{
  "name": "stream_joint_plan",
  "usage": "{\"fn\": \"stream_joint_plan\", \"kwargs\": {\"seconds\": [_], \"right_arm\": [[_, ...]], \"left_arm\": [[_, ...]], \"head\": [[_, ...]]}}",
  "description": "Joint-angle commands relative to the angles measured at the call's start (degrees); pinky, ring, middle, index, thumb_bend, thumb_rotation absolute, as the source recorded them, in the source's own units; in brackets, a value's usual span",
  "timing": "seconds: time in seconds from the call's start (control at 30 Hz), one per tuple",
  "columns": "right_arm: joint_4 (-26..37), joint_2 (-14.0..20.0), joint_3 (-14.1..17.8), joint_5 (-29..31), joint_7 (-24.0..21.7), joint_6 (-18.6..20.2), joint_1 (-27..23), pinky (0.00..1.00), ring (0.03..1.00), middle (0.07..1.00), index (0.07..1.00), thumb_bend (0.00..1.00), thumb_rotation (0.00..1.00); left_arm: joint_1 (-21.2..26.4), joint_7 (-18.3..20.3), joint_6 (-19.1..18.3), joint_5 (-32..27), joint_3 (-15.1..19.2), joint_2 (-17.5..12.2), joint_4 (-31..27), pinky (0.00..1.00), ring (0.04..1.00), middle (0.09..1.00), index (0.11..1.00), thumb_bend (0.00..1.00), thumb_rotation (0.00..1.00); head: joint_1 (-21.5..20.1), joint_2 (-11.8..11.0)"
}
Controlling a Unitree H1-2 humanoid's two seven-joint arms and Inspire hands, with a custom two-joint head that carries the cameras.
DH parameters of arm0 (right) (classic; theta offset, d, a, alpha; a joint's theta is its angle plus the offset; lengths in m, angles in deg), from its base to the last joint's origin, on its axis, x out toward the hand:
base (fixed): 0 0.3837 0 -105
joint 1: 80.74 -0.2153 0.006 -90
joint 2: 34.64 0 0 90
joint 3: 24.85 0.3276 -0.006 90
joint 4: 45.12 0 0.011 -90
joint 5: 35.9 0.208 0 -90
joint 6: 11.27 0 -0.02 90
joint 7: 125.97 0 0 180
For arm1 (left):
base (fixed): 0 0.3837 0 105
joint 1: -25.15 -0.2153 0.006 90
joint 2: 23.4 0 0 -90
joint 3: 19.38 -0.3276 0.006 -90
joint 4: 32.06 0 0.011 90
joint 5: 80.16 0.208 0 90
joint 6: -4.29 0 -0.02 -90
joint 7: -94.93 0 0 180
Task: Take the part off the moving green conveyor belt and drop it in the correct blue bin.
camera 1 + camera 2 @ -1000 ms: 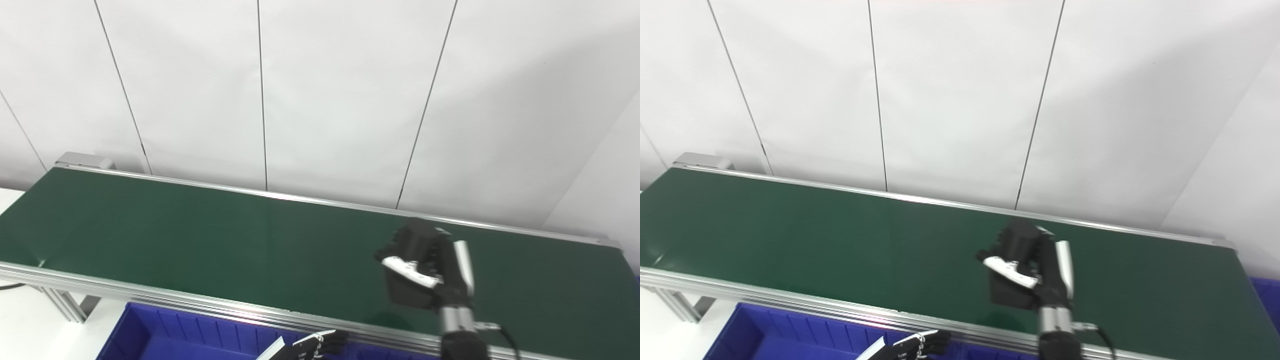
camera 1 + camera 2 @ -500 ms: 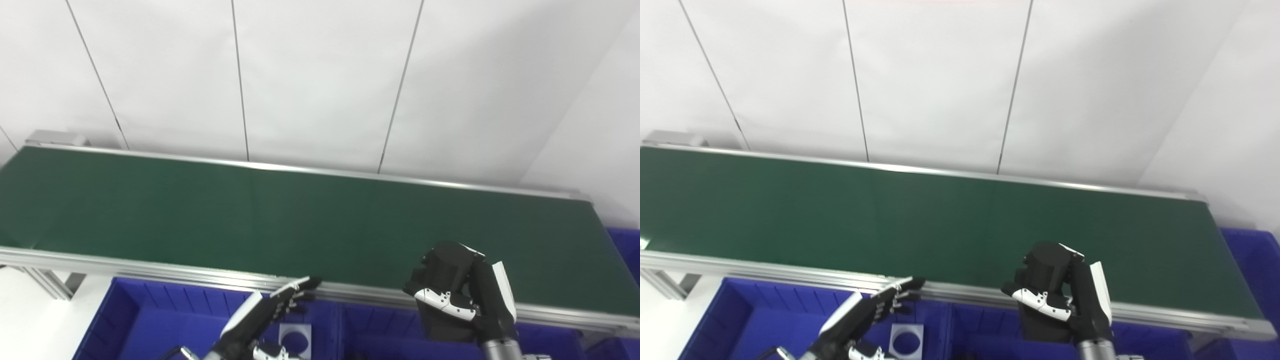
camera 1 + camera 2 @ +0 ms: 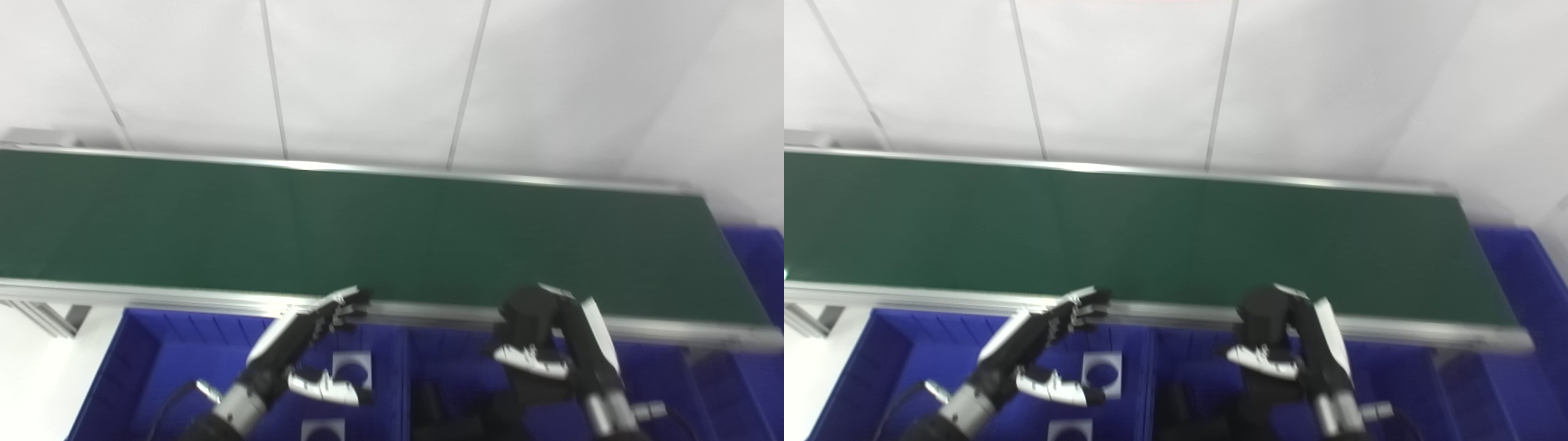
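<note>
The green conveyor belt [image 3: 245,220] carries nothing that I can see. My right hand [image 3: 554,343] is shut on a black block-shaped part [image 3: 536,391] and hangs past the belt's near rail, above the middle blue bin [image 3: 456,358]. The fingers wrap the part's top and the white thumb crosses its front. My left hand [image 3: 300,346] is open with fingers spread, held over the left blue bin [image 3: 153,355]. The picture is slightly blurred.
Two grey square parts with round holes [image 3: 352,369] [image 3: 321,429] lie in the left bin. Dark parts [image 3: 429,404] lie in the middle bin. Another blue bin [image 3: 759,257] stands past the belt's right end. An aluminium rail [image 3: 153,294] edges the belt.
The camera has tilted down, bringing the bins into view. My right hand has carried the black part off the belt and over the middle bin. My left hand has risen over the left bin.
</note>
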Motion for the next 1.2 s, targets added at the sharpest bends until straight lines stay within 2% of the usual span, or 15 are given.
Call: {"fn": "stream_joint_plan", "kwargs": {"seconds": [0.0, 0.13, 0.2, 0.37, 0.47, 0.7, 0.8, 0.83, 0.9, 0.93, 0.97, 1.0, 1.03, 1.1, 1.17], "right_arm": [[2.3, 0.0, 0.0, -1.5, -0.1, 1.1, -0.4, 0.42, 0.460, 0.531, 0.460, 0.51, 0.00], [3.6, -0.2, -1.0, -5.2, -1.5, 6.1, -0.3, 0.36, 0.431, 0.528, 0.480, 0.51, 0.00], [4.9, 0.4, -2.4, -9.0, -3.4, 10.4, -0.4, 0.34, 0.425, 0.536, 0.482, 0.51, 0.00], [7.6, 1.3, -5.7, -17.3, -7.3, 17.7, -0.6, 0.34, 0.427, 0.545, 0.479, 0.51, 0.00], [8.2, 2.2, -7.8, -21.5, -9.1, 19.5, -1.0, 0.39, 0.437, 0.540, 0.476, 0.51, 0.00], [8.2, 3.0, -10.2, -26.2, -12.8, 21.5, -1.4, 0.35, 0.406, 0.524, 0.509, 0.51, 0.00], [7.9, 3.2, -11.0, -27.7, -14.5, 22.2, -1.6, 0.35, 0.446, 0.486, 0.496, 0.51, 0.00], [7.7, 3.2, -11.3, -28.1, -15.1, 22.5, -1.7, 0.41, 0.455, 0.513, 0.488, 0.51, 0.00], [7.5, 2.9, -11.5, -28.5, -16.0, 23.4, -1.9, 0.50, 0.608, 0.728, 0.495, 0.51, 0.10], [7.5, 2.7, -11.5, -28.7, -16.2, 23.7, -1.9, 0.52, 0.642, 0.777, 0.620, 0.57, 0.05], [7.6, 3.0, -11.9, -29.9, -16.4, 23.8, -1.9, 0.53, 0.660, 0.801, 0.685, 0.61, 0.02], [7.6, 3.2, -12.2, -30.9, -16.5, 23.8, -1.8, 0.56, 0.745, 0.886, 0.765, 0.67, 0.03], [7.8, 3.5, -12.7, -32.3, -16.4, 23.5, -1.6, 0.57, 0.774, 0.915, 0.792, 0.69, 0.03], [8.0, 4.1, -13.4, -34.4, -16.1, 22.7, -1.3, 0.76, 0.929, 0.991, 0.874, 0.77, 0.09], [8.4, 4.2, -13.6, -35.3, -15.3, 21.9, -0.8, 0.82, 0.970, 0.997, 0.902, 0.80, 0.10]], "left_arm": [[0.6, 0.2, -0.2, -0.7, 0.4, -0.8, -2.5, 0.80, 0.851, 0.887, 0.876, 0.76, 0.13], [0.7, 0.5, -1.3, -2.5, 0.8, -1.0, -2.9, 0.77, 0.842, 0.880, 0.861, 0.78, 0.08], [0.7, 0.6, -0.7, -2.5, 0.7, -1.5, -2.7, 0.76, 0.839, 0.879, 0.859, 0.78, 0.08], [0.5, 1.0, -0.2, -3.2, 0.9, -2.1, -2.5, 0.77, 0.837, 0.880, 0.857, 0.78, 0.09], [0.3, 1.2, -0.4, -3.5, 1.0, -2.4, -3.0, 0.77, 0.838, 0.879, 0.860, 0.77, 0.09], [0.2, 1.2, 0.5, -3.6, 0.9, -2.7, -2.6, 0.78, 0.839, 0.878, 0.860, 0.77, 0.10], [0.1, 0.8, 1.2, -3.7, 1.1, -2.4, -2.0, 0.77, 0.835, 0.870, 0.851, 0.78, 0.10], [0.0, 0.8, 1.4, -3.8, 1.1, -2.5, -1.9, 0.77, 0.834, 0.868, 0.851, 0.78, 0.10], [0.1, 0.9, 1.6, -3.9, 1.0, -2.6, -1.7, 0.77, 0.838, 0.870, 0.854, 0.77, 0.10], [0.2, 1.0, 1.7, -4.0, 1.0, -2.6, -1.7, 0.78, 0.840, 0.871, 0.856, 0.77, 0.10], [0.2, 1.0, 1.8, -4.0, 1.0, -2.6, -1.5, 0.78, 0.841, 0.872, 0.857, 0.77, 0.10], [0.2, 1.0, 1.8, -4.0, 0.9, -2.5, -1.4, 0.77, 0.838, 0.870, 0.855, 0.77, 0.09], [0.1, 0.9, 2.0, -3.9, 0.9, -2.5, -1.4, 0.77, 0.837, 0.869, 0.855, 0.77, 0.09], [0.0, 0.8, 2.6, -3.8, 0.9, -2.4, -1.2, 0.76, 0.834, 0.867, 0.851, 0.77, 0.09], [-0.2, 0.7, 3.4, -3.6, 0.8, -2.4, -0.7, 0.75, 0.832, 0.865, 0.850, 0.77, 0.09]], "head": [[0.0, 0.7], [-0.6, 1.3], [-0.5, 1.5], [-0.8, 1.4], [-1.4, 1.0], [-1.7, 0.4], [-1.9, 0.1], [-2.0, 0.1], [-2.1, 0.0], [-2.1, 0.0], [-1.8, -0.3], [-1.8, -0.3], [-1.5, -0.5], [-1.1, -0.8], [-0.9, -0.8]]}}
